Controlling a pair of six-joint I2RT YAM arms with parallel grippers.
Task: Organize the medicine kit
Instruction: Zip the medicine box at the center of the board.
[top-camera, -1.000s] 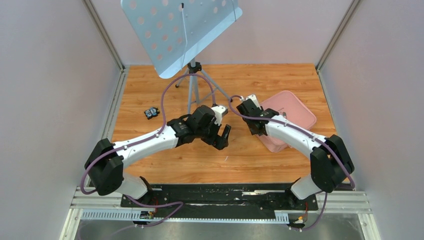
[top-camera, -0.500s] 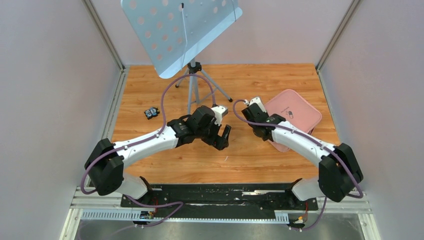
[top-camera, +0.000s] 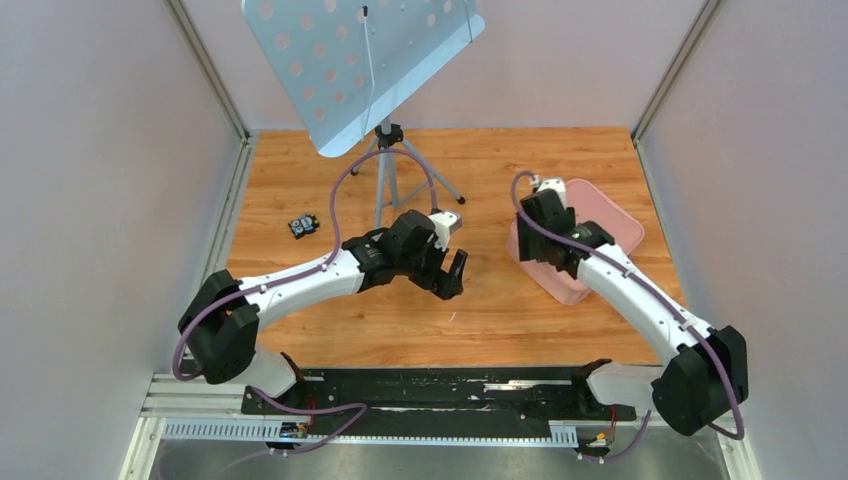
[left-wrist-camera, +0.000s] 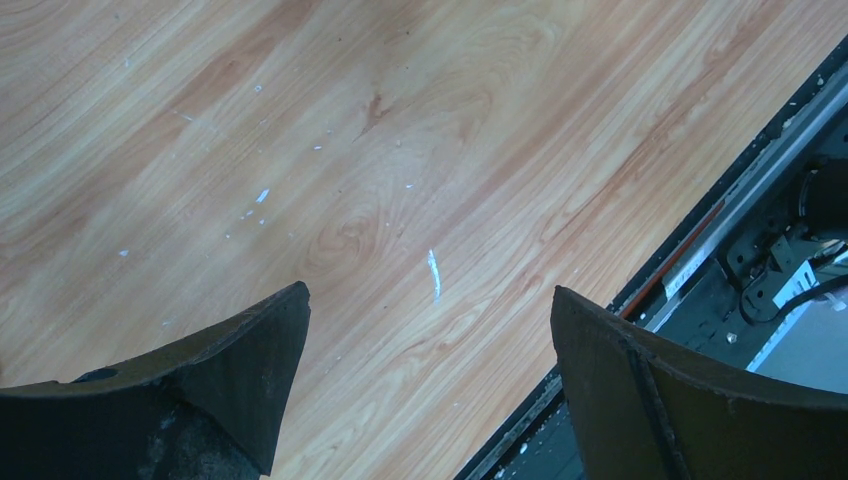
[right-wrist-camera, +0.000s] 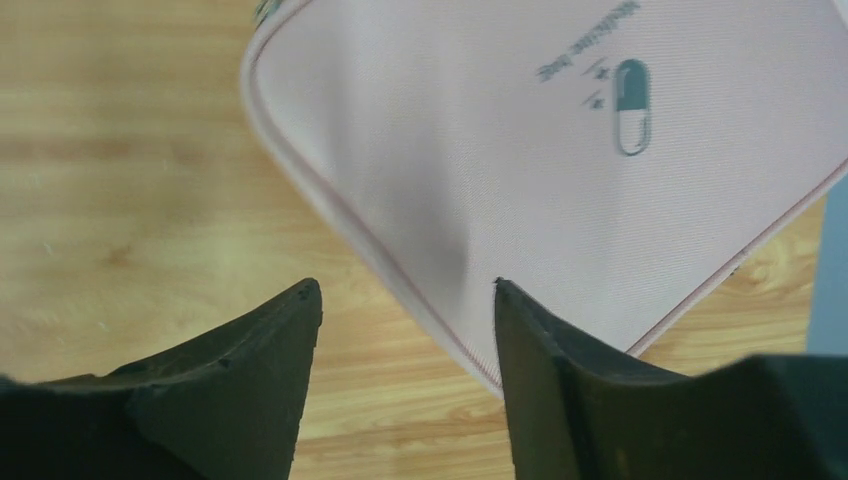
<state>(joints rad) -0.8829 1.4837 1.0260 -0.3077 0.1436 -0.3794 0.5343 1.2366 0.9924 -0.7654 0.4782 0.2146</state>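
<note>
Medicine kit (right-wrist-camera: 480, 150), closed on the right side of the table (top-camera: 520, 160), looks light and soft, best pinched at its piped rim, above which the right gripper (right-wrist-camera: 405, 290) hangs half-open and empty, while the left gripper (left-wrist-camera: 430, 295) gapes wide, also empty.

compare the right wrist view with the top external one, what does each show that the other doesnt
Only the right wrist view shows the pill logo and small print on the lid of the medicine kit. Only the top external view shows the music stand, the small black object at the left of the table, and the left gripper, open over bare wood. Both show the pink kit, the wooden table, and the right gripper, open over the kit's edge.
</note>
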